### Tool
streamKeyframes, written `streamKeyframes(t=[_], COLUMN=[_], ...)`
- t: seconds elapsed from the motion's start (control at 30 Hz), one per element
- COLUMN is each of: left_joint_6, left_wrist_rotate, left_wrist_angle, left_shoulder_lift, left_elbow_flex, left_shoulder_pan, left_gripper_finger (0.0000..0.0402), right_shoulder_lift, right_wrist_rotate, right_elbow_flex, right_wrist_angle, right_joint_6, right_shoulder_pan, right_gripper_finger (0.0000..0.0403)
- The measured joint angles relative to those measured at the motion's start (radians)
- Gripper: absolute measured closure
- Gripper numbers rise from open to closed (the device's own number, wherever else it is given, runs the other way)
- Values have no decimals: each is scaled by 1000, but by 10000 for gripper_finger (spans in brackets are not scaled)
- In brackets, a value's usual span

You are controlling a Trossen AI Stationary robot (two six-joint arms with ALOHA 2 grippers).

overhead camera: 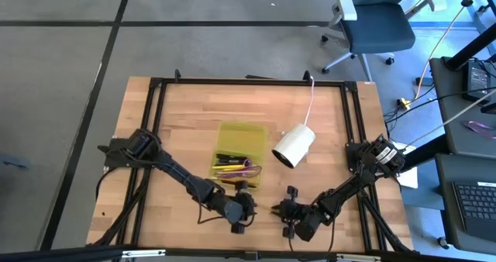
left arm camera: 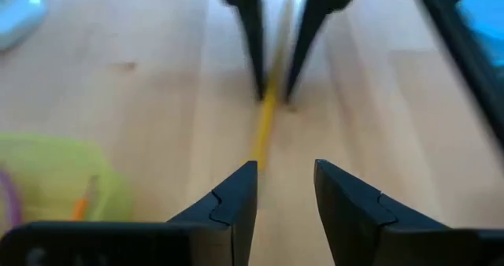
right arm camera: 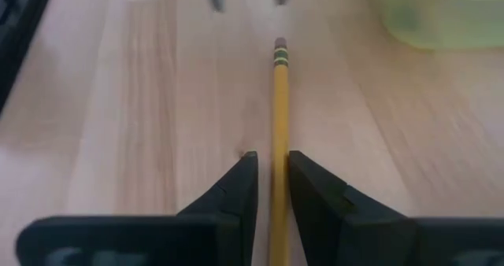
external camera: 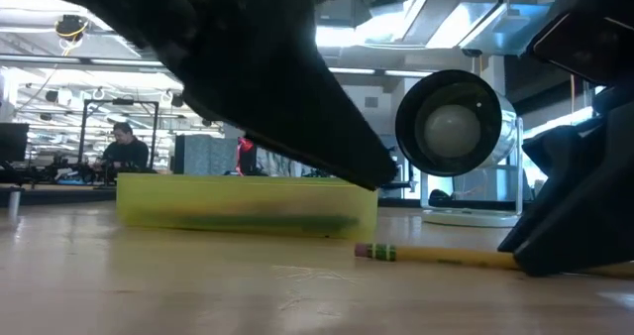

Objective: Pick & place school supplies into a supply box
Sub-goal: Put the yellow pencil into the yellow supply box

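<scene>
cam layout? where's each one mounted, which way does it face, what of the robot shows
High: above the table, facing straight down; both arms, box, white cylinder.
Low: at tabletop height, facing level across to the room; dark arm parts, pencil.
Left wrist: on the left arm, facing past the open left gripper along the pencil to the right gripper.
Right wrist: on the right arm; right gripper shut on the pencil.
Shared: both wrist views show the pencil and the opposite gripper.

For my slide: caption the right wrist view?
Right pincer closed around a yellow pencil lying on the table, supply box nearby.
</scene>
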Motion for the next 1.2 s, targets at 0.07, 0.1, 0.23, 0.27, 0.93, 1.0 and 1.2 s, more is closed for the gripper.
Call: streamKeyframes(t=[0.07,0.1,0.23,0.27,0.93,1.0,1.2], left_joint_6=[33,48,63,58,31,30,27], left_wrist_rotate=[-24,-24,1,2,-80,-88,-72], left_wrist_angle=[-16,-16,-9,-6,201,208,221], left_shoulder_lift=[1,1,1,1,146,154,194], left_elbow_flex=[0,0,0,0,0,1,4], left_shoulder_pan=[0,2,14,15,-24,-24,-24], left_gripper_finger=[286,287,287,287,300,300,303], right_shoulder_lift=[0,0,0,0,0,0,0], right_wrist_rotate=[-4,-7,-16,-18,-44,-45,-46], right_elbow_flex=[0,0,0,0,0,0,0], right_wrist_angle=[10,13,23,24,28,30,31], right_joint_6=[0,-2,-20,-24,-19,-19,-17], right_shoulder_pan=[2,2,2,3,3,3,2], right_gripper_finger=[326,326,326,326,326,326,326])
